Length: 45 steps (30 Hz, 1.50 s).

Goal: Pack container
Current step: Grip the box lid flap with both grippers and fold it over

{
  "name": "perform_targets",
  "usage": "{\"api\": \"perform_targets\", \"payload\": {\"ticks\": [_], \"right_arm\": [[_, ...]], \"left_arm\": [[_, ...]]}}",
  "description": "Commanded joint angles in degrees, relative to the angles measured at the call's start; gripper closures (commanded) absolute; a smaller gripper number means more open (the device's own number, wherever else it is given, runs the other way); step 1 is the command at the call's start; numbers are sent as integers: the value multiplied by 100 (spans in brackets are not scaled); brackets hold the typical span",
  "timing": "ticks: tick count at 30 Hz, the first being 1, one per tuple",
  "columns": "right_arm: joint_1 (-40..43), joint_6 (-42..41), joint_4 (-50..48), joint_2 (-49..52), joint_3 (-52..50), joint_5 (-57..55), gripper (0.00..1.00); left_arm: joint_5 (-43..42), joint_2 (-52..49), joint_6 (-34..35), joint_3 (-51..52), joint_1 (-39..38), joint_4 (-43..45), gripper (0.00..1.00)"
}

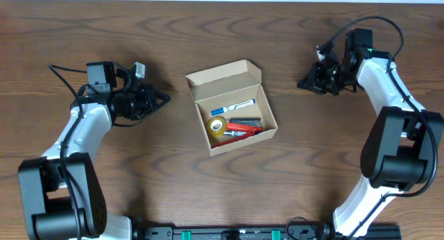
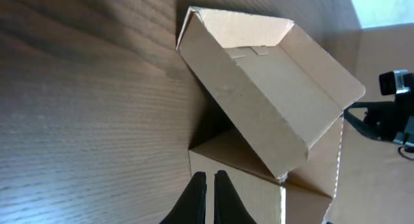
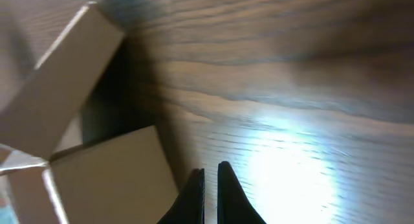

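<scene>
The tan cardboard container [image 1: 270, 121] sits mid-table with its flap lid [image 1: 223, 79] standing open at the back. Inside lie a yellow tape roll [image 1: 217, 127], a white-and-blue marker [image 1: 233, 105] and red and dark markers [image 1: 244, 129]. My left gripper [image 1: 165, 98] moves above the table left of the box, fingers nearly together and empty; its wrist view shows the box's outer wall [image 2: 259, 195] and raised lid [image 2: 252, 101] ahead of the fingertips [image 2: 210, 175]. My right gripper [image 1: 303, 82] is right of the box, nearly closed and empty [image 3: 211, 169], with the box side [image 3: 110, 179] to its left.
Dark wood table [image 1: 139, 177] all around. The other arm shows at the right edge of the left wrist view [image 2: 391, 111]. A bright glare patch lies on the wood in the right wrist view [image 3: 291, 179].
</scene>
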<state>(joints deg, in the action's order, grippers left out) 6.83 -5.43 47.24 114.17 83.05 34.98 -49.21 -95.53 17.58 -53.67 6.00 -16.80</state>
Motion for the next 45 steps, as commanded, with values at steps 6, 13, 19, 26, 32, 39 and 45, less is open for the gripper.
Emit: {"api": "perform_targets", "payload": {"ticks": [6, 13, 19, 26, 32, 39, 45], "right_arm": [[-35, -238, -186, 190, 85, 970, 99], [-131, -278, -313, 470, 85, 1333, 99], [-236, -293, -627, 684, 85, 1810, 99], [-389, -380, -1067, 796, 85, 1845, 99], [-435, -595, -1403, 800, 85, 1845, 99], [-437, -632, -1462, 811, 85, 1845, 99], [-479, -658, -1508, 935, 85, 1912, 99]], "left_arm": [[-551, -623, 525, 142, 24, 474, 94], [-1080, -1082, 621, 142, -120, 1110, 94], [-1344, -1222, 625, 142, -247, 1554, 94], [-1342, -1314, 1040, 142, -317, 1897, 94], [-1340, -1508, 1322, 142, -402, 2177, 94], [-1521, -2031, 1563, 140, -573, 2686, 94], [-1537, -2214, 1825, 138, -702, 3134, 94]]}}
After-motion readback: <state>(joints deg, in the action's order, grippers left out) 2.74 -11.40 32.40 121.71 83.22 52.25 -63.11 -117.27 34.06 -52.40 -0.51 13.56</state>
